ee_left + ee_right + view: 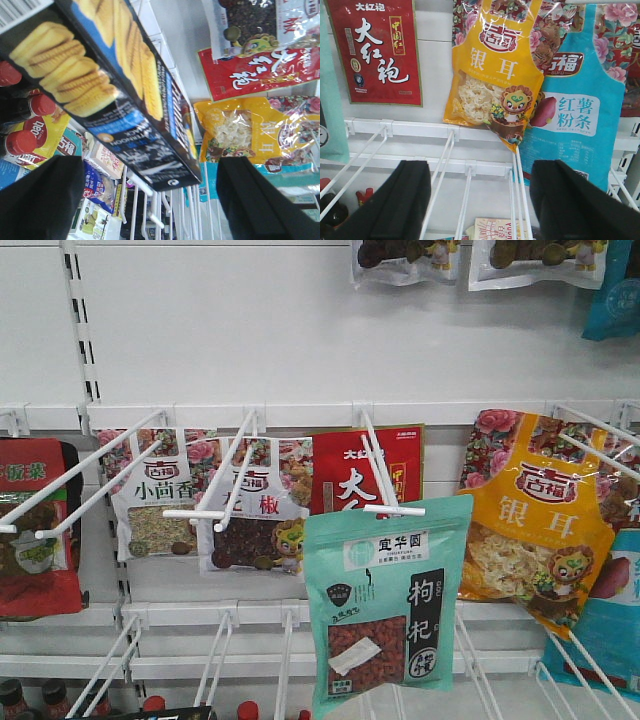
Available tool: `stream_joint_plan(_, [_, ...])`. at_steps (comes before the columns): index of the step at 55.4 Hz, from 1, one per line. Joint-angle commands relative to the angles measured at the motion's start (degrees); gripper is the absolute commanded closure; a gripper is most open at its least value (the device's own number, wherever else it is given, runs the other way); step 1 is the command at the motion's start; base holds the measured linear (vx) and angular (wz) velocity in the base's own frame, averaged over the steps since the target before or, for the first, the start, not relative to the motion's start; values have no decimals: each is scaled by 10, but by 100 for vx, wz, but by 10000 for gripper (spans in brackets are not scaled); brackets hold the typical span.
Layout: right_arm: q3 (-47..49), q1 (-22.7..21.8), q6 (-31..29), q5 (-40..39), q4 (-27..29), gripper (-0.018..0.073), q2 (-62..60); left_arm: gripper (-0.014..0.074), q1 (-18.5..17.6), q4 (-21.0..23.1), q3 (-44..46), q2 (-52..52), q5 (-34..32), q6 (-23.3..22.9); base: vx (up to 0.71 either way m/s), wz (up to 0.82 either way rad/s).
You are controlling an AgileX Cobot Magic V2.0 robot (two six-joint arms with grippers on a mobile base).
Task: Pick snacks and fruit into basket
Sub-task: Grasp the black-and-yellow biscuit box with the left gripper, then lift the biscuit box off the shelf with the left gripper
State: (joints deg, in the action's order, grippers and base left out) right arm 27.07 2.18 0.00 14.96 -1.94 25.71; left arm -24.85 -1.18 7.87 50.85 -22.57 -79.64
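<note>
The snacks, a mint-green pouch (385,605) with a black label strip and a window of red berries, hang from the front end of a white hook in the front view. A strip of the mint-green pouch (330,115) shows at the left edge of the right wrist view. My right gripper (487,200) is open, facing the shelf wall below the orange-yellow pouch (495,85), with nothing between its fingers. My left gripper (150,200) is open too, under a black-and-blue cracker box (125,85). The fruit and the basket are out of view.
A red pouch (365,470), an orange-yellow pouch (540,525) and a blue pouch (575,110) hang on the peg wall. White wire hooks (215,665) stick out from the lower rail. Red-capped bottles (22,142) stand below the left arm.
</note>
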Motion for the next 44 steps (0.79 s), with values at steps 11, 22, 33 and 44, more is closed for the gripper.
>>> stream_joint_plan(11, [17, -2, -5, -47, -4, 59, 6, -23, -3, 2, 16, 86, -138, -12, 0, 0])
stream_joint_plan(22, [17, -2, -5, -47, -4, 59, 6, -21, -3, 7, 16, 119, -175, -11, 0, 0])
stream_joint_plan(33, [17, -2, -5, -47, -4, 59, 6, -8, -3, 20, 16, 151, -230, 23, 0, 0])
stream_joint_plan(44, [17, -2, -5, -47, -4, 59, 6, -4, -3, 46, 18, 188, -266, 23, 0, 0])
